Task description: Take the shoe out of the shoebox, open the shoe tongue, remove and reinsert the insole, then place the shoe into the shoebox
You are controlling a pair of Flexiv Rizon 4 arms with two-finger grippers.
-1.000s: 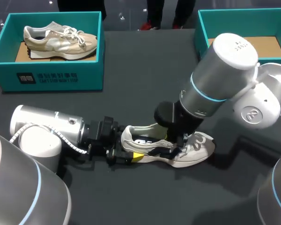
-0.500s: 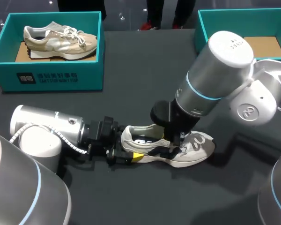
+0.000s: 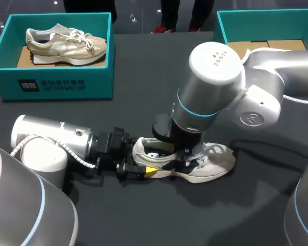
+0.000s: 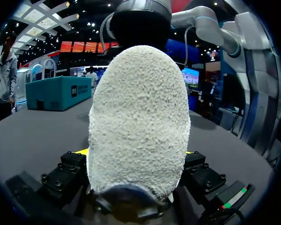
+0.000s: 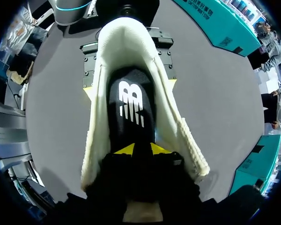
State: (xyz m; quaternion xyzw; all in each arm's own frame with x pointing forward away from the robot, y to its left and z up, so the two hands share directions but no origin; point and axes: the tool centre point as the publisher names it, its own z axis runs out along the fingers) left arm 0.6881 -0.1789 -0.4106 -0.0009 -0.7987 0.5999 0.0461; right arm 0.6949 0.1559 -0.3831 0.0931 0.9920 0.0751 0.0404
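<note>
Right pincer (image 5: 143, 149): set down into shoe (image 3: 215, 164) opening, upon black insole (image 5: 131, 101); whether closed on it, cannot tell; left pincer (image 4: 136, 154): clamped on heel from both sides; shoe on tabletop (image 3: 143, 77), long axis left-right, heel left, toe right.

The right arm (image 3: 210, 97) covers the middle of the shoe (image 3: 215, 163) and the right gripper (image 5: 143, 149) from above, and the heel hides little of the left gripper (image 4: 136, 153).
</note>
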